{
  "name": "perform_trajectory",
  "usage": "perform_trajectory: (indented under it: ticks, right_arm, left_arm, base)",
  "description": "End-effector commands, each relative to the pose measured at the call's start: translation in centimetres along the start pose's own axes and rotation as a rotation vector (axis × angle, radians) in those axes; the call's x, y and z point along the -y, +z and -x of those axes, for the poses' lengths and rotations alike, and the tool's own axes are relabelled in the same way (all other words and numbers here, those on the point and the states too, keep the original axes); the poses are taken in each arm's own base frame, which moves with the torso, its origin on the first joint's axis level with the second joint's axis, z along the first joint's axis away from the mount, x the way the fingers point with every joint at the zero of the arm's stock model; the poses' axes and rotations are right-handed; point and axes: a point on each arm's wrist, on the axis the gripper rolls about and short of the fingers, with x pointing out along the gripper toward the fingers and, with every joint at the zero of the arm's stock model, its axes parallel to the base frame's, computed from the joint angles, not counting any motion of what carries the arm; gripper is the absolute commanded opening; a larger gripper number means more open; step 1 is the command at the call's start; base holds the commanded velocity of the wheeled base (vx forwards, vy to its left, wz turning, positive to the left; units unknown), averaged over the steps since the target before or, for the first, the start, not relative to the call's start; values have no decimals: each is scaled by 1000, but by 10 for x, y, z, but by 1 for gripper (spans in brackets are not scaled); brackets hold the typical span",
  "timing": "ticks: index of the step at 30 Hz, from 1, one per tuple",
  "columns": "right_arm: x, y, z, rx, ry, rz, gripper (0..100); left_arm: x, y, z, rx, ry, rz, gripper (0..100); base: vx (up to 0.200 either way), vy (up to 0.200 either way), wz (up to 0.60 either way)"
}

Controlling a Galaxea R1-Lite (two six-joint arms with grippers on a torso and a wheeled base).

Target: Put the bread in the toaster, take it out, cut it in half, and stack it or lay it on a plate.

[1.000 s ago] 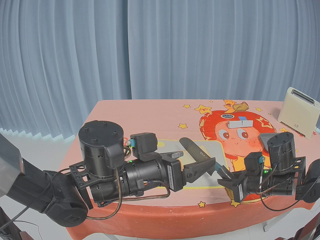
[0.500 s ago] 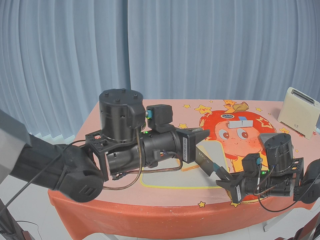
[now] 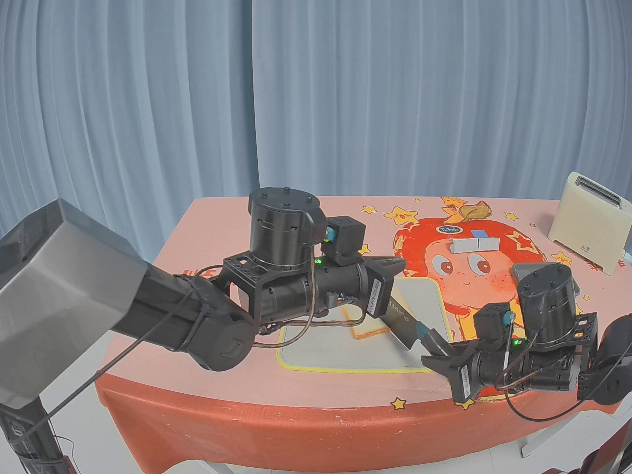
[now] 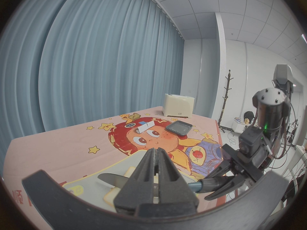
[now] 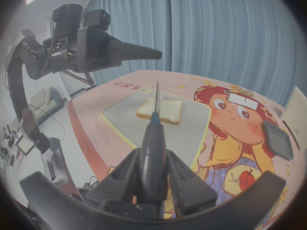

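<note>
Done: bread (image 5: 160,110) on cutting board (image 5: 124,125) — toasting judged over.
R gripper (image 5: 153,154): knife (image 3: 401,320) clamped over board.
L gripper (image 4: 156,152): closed, empty.
Todo: halving, plating.

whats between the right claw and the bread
A knife: the right claw is shut on its handle and the blade runs out over the bread on the cutting board, seen best in the right wrist view.

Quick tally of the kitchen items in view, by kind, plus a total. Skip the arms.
Bread slice: 1
Knife: 1
Cutting board: 1
Toaster: 1
Dark tray: 1
Total: 5
</note>
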Motion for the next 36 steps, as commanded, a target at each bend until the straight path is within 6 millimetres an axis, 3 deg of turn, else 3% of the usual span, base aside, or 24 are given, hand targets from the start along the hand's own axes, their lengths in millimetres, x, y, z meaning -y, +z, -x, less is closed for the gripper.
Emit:
perform_trajectory:
  ticks: [1,10,20,36]
  right_arm:
    - [-2,1,0,5,5,3,0]
    - [-1,5,1,23,5,-1,0]
    - [-1,7,-1,19,2,-16,0]
    - [-2,10,-1,30,4,-24,0]
  left_arm:
    - [-6,-14,-16,-26,-1,7,0]
    - [-7,-20,-23,-42,-3,11,0]
    - [-11,-41,-30,-91,0,26,0]
    - [-13,-46,-31,-102,4,33,0]
  base:
    - [0,0,0]
    - [0,0,0]
    - [0,0,0]
    - [0,0,0]
